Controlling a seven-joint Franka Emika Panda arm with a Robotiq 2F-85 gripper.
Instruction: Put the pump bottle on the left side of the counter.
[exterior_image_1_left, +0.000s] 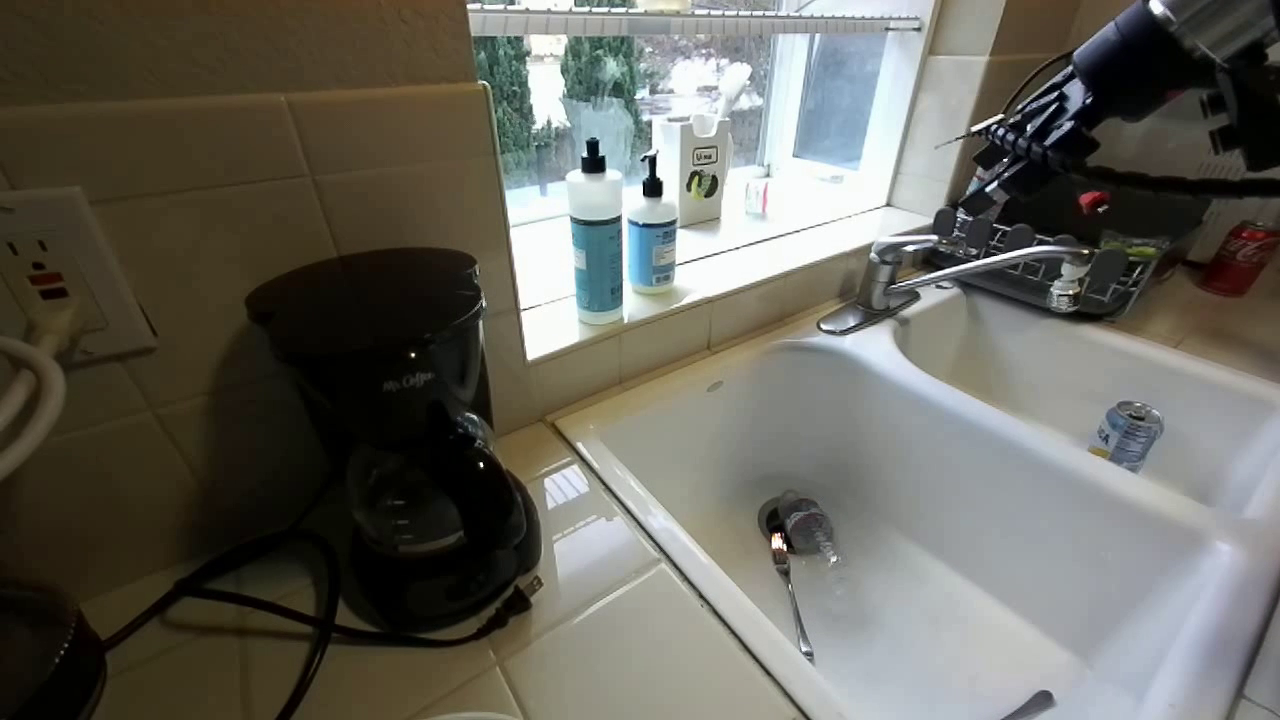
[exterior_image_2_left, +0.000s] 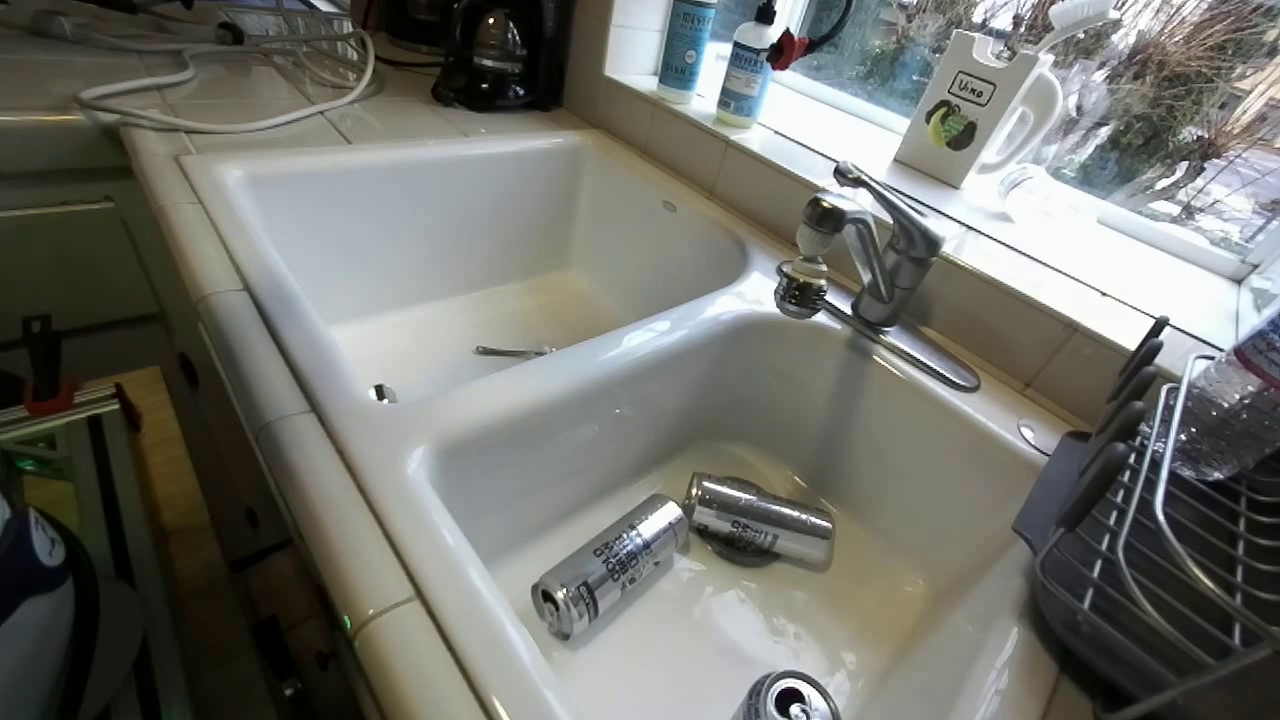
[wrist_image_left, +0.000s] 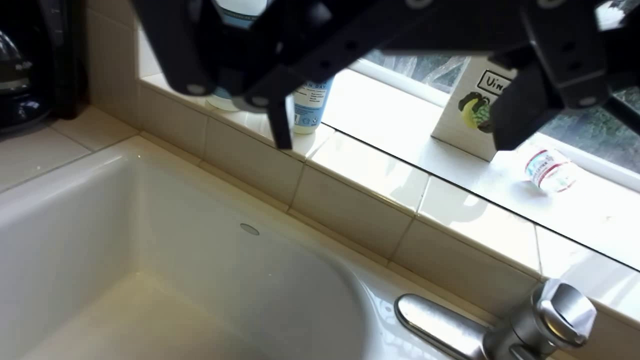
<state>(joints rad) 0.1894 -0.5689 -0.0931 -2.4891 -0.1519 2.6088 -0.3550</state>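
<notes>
The pump bottle (exterior_image_1_left: 652, 245), with blue-teal liquid and a dark pump top, stands upright on the window sill. It also shows in an exterior view (exterior_image_2_left: 746, 80), and partly behind the gripper in the wrist view (wrist_image_left: 311, 107). The cream tiled counter (exterior_image_1_left: 625, 640) lies left of the sink, round the coffee maker; it also shows in an exterior view (exterior_image_2_left: 400, 122) and in the wrist view (wrist_image_left: 37, 150). My gripper (exterior_image_1_left: 985, 175) is raised at the upper right, apart from the bottle. In the wrist view my gripper (wrist_image_left: 397, 137) has its fingers wide apart with nothing between them.
A taller blue bottle with a narrow cap (exterior_image_1_left: 597, 250) stands beside the pump bottle. A black coffee maker (exterior_image_1_left: 400, 430) with a loose cord stands on the counter. The faucet (exterior_image_1_left: 880, 285), double sink (exterior_image_2_left: 600, 370), dish rack (exterior_image_2_left: 1150, 560) and white vinegar carton (exterior_image_1_left: 703, 175) are nearby.
</notes>
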